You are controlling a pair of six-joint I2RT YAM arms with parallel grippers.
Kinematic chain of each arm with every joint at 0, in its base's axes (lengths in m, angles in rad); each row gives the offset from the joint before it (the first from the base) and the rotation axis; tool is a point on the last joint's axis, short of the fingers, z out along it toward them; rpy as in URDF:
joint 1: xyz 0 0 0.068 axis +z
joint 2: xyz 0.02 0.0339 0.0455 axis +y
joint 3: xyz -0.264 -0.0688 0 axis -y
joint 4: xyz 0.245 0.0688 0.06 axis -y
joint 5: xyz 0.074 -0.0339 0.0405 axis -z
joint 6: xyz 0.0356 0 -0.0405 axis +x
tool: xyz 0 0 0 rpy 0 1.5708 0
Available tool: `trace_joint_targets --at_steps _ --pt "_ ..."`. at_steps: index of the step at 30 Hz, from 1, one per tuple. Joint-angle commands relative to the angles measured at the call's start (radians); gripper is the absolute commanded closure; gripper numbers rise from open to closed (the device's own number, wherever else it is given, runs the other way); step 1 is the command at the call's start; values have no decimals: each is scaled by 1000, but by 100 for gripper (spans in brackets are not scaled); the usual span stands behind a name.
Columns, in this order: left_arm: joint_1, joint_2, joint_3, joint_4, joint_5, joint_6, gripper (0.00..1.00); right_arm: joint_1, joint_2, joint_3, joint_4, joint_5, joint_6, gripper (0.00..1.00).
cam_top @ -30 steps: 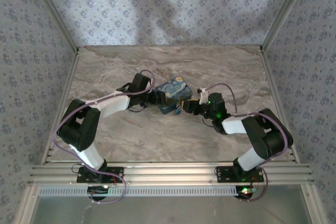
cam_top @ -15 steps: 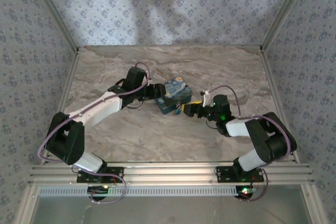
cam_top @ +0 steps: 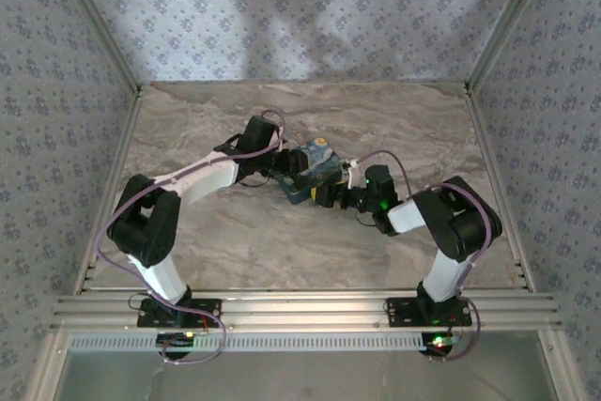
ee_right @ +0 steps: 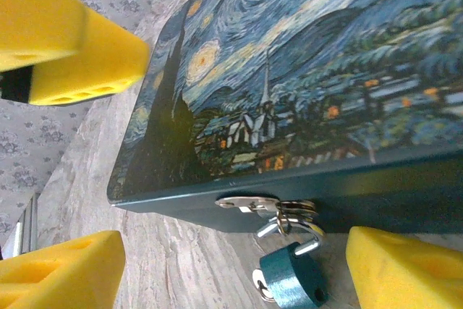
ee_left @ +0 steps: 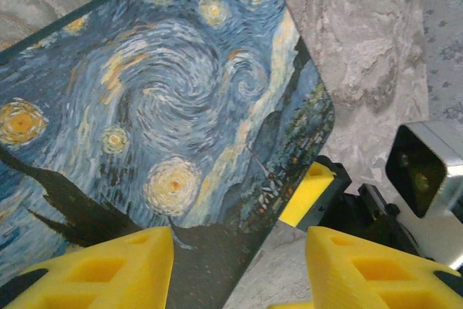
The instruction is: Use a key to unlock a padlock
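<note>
Hanging off box (ee_right: 289, 70) front edge, padlock (ee_right: 293, 285) sits inside spread right gripper (ee_right: 233, 269).

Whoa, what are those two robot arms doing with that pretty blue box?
They are at a blue painted box. A little padlock hangs from its front clasp, looking unlocked. The right gripper is open with the padlock between its jaws. The left gripper is open at the box's other side.

The padlock (ee_right: 293, 284) touches the right wrist view's bottom edge; the painted box (ee_right: 325, 70) is cropped at top and right.
</note>
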Motion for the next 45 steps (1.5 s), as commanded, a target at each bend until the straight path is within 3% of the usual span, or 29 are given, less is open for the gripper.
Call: trace_joint_targets --at_steps 1,9,25,45 --pt "-5 21 20 8 7 -9 50 10 41 27 46 -16 14 19" --pt "-6 46 10 -3 -10 -10 51 16 96 32 97 -38 33 21" --pt "-6 55 3 -8 -24 -13 52 6 134 3 197 -72 55 37" --pt "-6 57 8 -16 -30 -14 52 -17 132 -11 172 -83 51 65"
